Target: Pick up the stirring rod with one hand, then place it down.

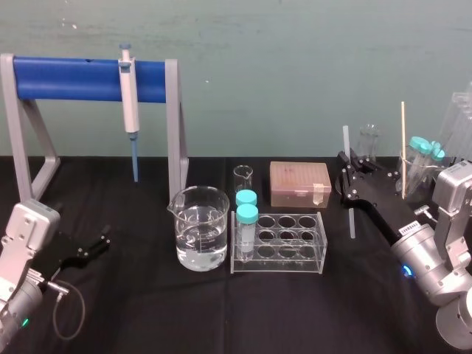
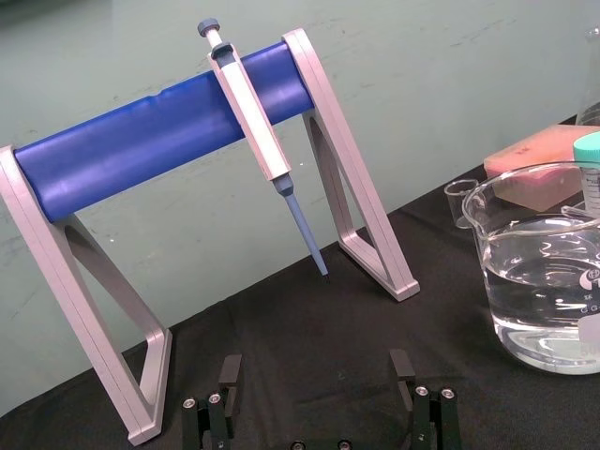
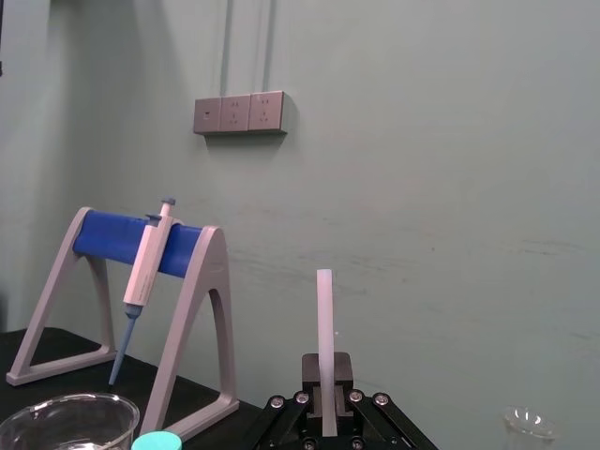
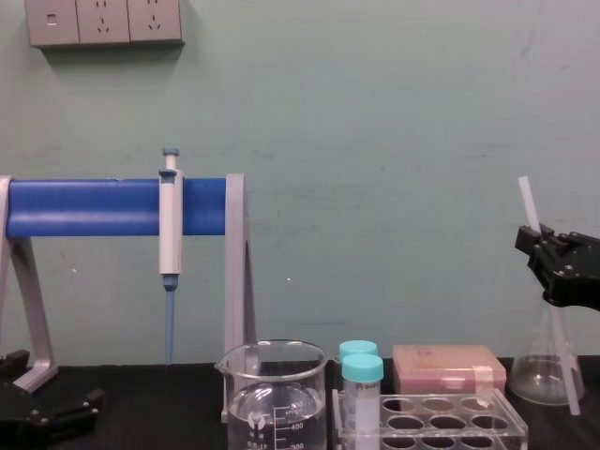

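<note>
The stirring rod (image 1: 345,144) is a translucent white stick held almost upright above the table at the right, its lower end hanging free over the black cloth. My right gripper (image 1: 345,169) is shut on the rod above its middle. From the chest view the rod (image 4: 528,202) leans slightly, passing through the gripper (image 4: 537,246) in front of the flask. The right wrist view has the rod (image 3: 324,319) rising from between the shut jaws (image 3: 326,373). My left gripper (image 1: 102,237) rests low at the left with its fingers (image 2: 230,370) spread open and holding nothing.
A beaker of water (image 1: 199,225) and a clear tube rack (image 1: 280,240) with two teal-capped tubes stand mid-table. Behind them is a pink box (image 1: 299,184). A glass flask (image 1: 369,144) and a thin stick (image 1: 403,140) stand at the right. A pipette (image 1: 129,103) hangs on the blue stand (image 1: 74,77).
</note>
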Robot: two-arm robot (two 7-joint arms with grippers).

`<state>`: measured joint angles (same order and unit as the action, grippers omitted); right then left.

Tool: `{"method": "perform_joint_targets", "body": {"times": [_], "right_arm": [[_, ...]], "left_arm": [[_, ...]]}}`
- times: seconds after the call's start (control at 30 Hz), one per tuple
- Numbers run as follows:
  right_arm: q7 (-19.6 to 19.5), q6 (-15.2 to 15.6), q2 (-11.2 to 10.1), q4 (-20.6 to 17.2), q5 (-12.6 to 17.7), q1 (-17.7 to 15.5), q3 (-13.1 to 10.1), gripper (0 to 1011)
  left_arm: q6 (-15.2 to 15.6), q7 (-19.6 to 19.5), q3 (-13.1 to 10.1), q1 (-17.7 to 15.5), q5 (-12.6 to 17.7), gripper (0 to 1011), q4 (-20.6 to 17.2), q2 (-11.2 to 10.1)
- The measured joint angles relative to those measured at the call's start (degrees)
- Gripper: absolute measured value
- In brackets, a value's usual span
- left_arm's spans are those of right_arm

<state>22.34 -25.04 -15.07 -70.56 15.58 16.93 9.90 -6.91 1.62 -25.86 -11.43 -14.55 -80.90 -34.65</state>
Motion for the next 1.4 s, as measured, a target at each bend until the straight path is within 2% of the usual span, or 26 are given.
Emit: {"method": "perform_joint_targets", "body": {"times": [1.4], "right_arm": [[0.39,0.29,-0.14,0.06,0.53,0.1,0.25,72]], "left_arm": [[0.0,0.0,0.0,0.0,0.0,1000,0.0,0.0]]}}
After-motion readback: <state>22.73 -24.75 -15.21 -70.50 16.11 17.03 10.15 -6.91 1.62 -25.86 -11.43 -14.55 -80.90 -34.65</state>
